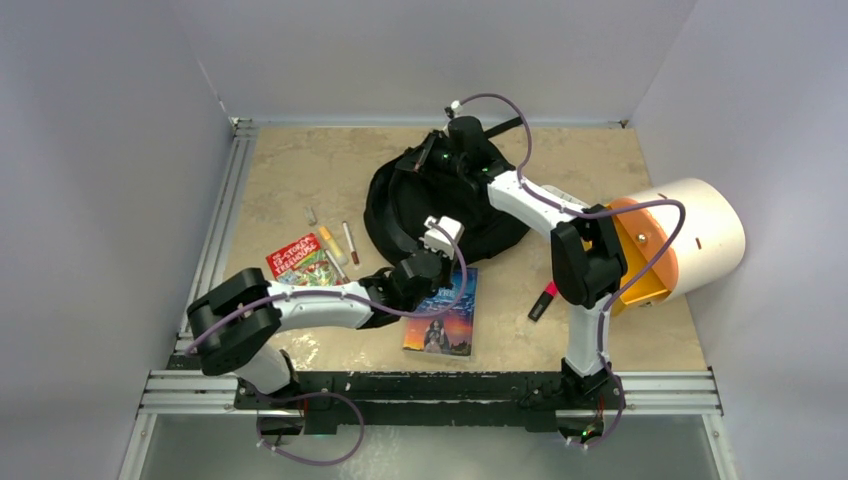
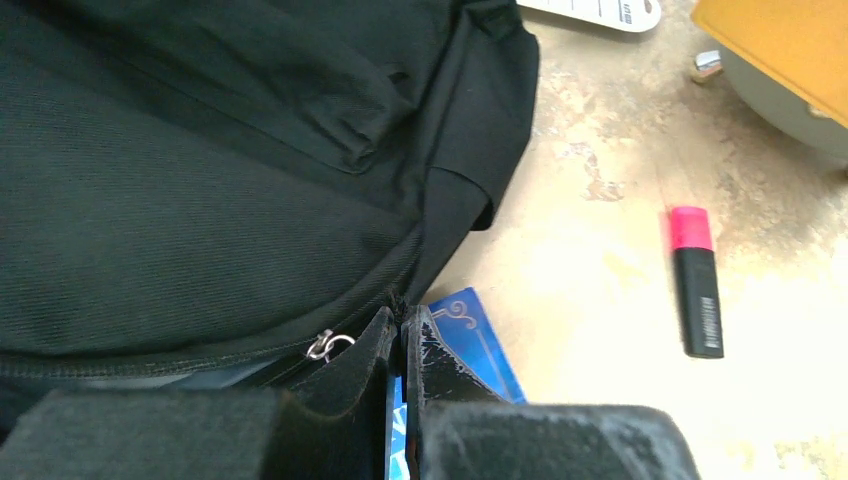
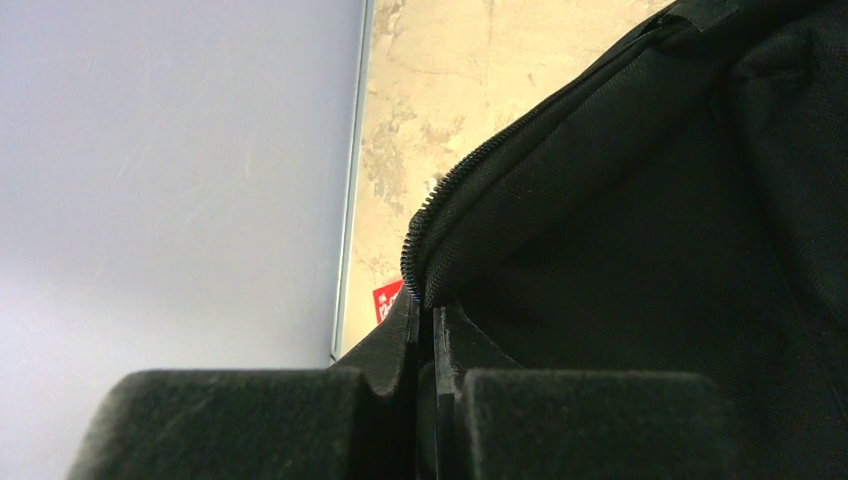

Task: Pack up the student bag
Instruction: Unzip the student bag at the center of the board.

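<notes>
The left gripper [image 2: 404, 318] is closed to a thin slit. Its matte black fingers [image 2: 355, 365], scuffed along the inner edges, nip the lower hem of the student bag [image 1: 400, 215]. The bag fills the left wrist view above and to the left of the fingertips as a soft, rounded mass of black woven fabric, folded into slack creases. A small silver zip pull [image 2: 325, 345] hangs from its seam just left of the fingers. Just right of the tips, the glossy corner of a blue book [image 2: 478, 335] with a white scroll pattern lies flat on the mottled beige table [image 2: 600, 250]. More blue shows through the slit between the jaws. Further right, well apart, lies a stubby pink highlighter [image 2: 696, 282] with a black barrel. Beyond it is the orange edge of a cream cylinder [image 1: 690, 235].

The right gripper [image 3: 425, 312] is at the far side of the bag, and its jaws are pinched shut on the zippered rim. A curved row of fine black zipper teeth [image 3: 450, 190] runs down from the upper right into its fingertips. The bag's coarse-weave cloth spreads to the right of them. To the left of the tips, a red book [image 3: 388, 298] shows as a sliver on the beige table.
</notes>
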Motion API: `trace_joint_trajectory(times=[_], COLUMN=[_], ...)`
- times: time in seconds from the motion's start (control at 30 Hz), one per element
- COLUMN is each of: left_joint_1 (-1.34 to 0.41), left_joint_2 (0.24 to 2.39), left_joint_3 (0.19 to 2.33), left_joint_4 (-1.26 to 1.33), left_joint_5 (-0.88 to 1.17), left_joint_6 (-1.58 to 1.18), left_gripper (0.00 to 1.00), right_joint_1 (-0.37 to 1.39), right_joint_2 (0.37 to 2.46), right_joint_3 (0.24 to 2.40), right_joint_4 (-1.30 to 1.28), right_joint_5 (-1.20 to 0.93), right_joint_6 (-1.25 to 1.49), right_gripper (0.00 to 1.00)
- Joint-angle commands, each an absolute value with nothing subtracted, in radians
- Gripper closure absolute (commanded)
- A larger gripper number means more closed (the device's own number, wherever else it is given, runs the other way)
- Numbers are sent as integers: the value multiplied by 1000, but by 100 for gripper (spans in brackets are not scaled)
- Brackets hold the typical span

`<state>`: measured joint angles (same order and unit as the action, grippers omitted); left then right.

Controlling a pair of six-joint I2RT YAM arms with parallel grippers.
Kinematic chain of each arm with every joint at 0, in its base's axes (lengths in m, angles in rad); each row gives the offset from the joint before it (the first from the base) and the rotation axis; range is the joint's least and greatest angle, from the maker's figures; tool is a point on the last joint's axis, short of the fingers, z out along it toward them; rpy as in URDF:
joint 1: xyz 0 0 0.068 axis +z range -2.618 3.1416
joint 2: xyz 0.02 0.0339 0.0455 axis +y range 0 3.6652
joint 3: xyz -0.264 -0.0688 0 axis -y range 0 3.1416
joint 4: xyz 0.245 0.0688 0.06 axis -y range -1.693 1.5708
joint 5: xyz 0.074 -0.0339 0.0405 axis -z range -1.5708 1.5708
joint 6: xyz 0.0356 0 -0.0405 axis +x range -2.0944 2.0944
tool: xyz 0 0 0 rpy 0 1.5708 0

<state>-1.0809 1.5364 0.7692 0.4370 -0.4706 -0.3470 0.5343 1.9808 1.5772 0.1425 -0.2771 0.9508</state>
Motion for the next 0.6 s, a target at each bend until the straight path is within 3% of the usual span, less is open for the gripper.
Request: trace_joint_trajectory(times=[0.0,0.57], left_joint_1=[-1123,-1126], left_joint_2=[1588,1884], left_joint_3=[825,983], left_joint_4=[573,869], left_joint_5=[-417,-377], left_joint_6=[-320,-138], left_gripper=[100,100], right_joint_1=[529,520], right_joint_2=[1917,1935], right_joint_3=[1670,1906], right_joint_4=[190,-71], right_joint_5=[-314,-390], right_joint_6=[953,850], right_gripper=[100,100])
